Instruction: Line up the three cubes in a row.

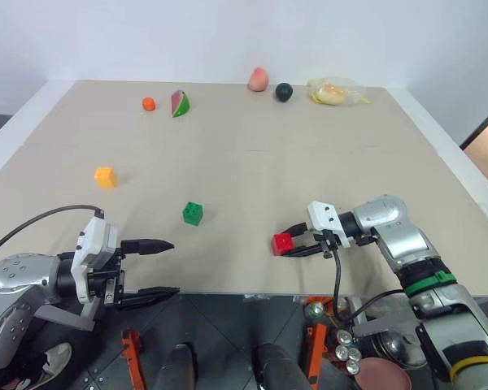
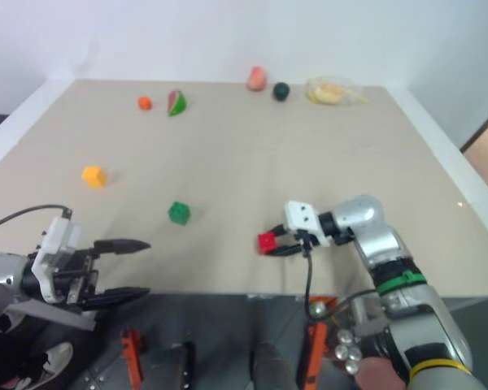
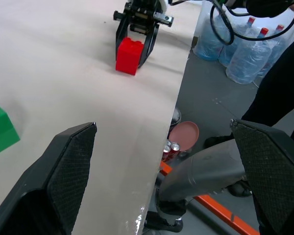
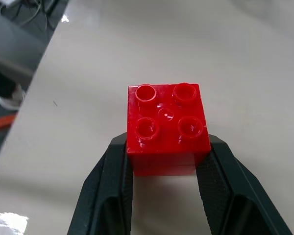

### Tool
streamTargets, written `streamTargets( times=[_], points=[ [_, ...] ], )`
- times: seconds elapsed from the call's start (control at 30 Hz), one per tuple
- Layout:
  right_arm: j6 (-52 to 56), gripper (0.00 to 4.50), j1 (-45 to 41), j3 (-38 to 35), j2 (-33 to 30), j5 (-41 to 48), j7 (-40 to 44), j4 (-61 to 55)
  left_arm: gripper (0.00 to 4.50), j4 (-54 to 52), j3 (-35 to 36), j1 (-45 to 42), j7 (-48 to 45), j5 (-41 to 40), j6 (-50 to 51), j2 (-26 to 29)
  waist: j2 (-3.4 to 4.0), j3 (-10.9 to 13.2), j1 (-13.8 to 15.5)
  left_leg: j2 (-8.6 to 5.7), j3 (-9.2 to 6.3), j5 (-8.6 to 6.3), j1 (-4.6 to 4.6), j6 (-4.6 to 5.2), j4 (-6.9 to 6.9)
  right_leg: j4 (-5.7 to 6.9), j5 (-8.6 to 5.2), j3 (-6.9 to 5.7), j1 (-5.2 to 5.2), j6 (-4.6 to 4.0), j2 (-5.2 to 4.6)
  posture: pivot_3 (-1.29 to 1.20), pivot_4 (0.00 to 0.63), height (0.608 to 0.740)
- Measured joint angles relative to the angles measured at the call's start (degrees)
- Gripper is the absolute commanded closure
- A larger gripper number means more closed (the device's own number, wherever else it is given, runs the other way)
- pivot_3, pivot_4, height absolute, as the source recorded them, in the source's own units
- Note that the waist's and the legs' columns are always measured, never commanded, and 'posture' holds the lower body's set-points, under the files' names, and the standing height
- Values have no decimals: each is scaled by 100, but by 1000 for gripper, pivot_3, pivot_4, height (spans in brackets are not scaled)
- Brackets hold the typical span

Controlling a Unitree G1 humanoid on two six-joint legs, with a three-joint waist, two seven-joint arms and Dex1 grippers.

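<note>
The red cube (image 1: 282,242) is clamped between the black fingers of my right gripper (image 1: 294,243), just above the table near its front edge; the right wrist view shows the red cube (image 4: 166,128) studs-up between both fingers (image 4: 110,191). Further left sits the green cube (image 1: 193,213), mid-table. The yellow-orange cube (image 1: 105,176) rests toward the left side. My left gripper (image 1: 156,268) hangs open at the front left edge, its jaws wide apart with nothing between them, pointing right toward the green cube (image 3: 0,129).
Along the far edge lie a small orange fruit (image 1: 149,103), a watermelon slice (image 1: 180,103), a peach (image 1: 258,79), a dark round fruit (image 1: 284,91) and a plastic bag (image 1: 335,91). The table's front edge (image 1: 252,292) runs just below the right gripper.
</note>
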Motion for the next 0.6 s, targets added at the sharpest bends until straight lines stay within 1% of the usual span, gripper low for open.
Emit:
streamTargets(
  times=[0.13,0.2,0.27,0.6],
  points=[
    [-294,3259,-517,0,160,-198,-58,716,0,-95,41,128,97,-23,65,0,0,0,2,1,4,0,3,0,-2,1,0,3,0,-1,0,0,150,740],
    [-519,3259,-845,7,269,-387,-110,1337,0,-158,54,174,197,-43,82,0,1,0,3,1,6,0,1,0,-5,1,-2,4,-1,1,-1,0,150,740],
    [-646,3259,-994,16,313,-504,-142,1686,0,-228,68,205,244,-63,85,-1,1,0,10,1,7,-1,0,-2,-8,0,-8,4,-1,1,-1,0,150,740],
    [-684,3259,-1092,-37,329,-535,42,1980,0,-259,68,231,409,-114,78,-22,1,0,15,-2,7,-2,2,-3,-7,1,-8,4,5,1,-5,0,150,740]
  ],
)
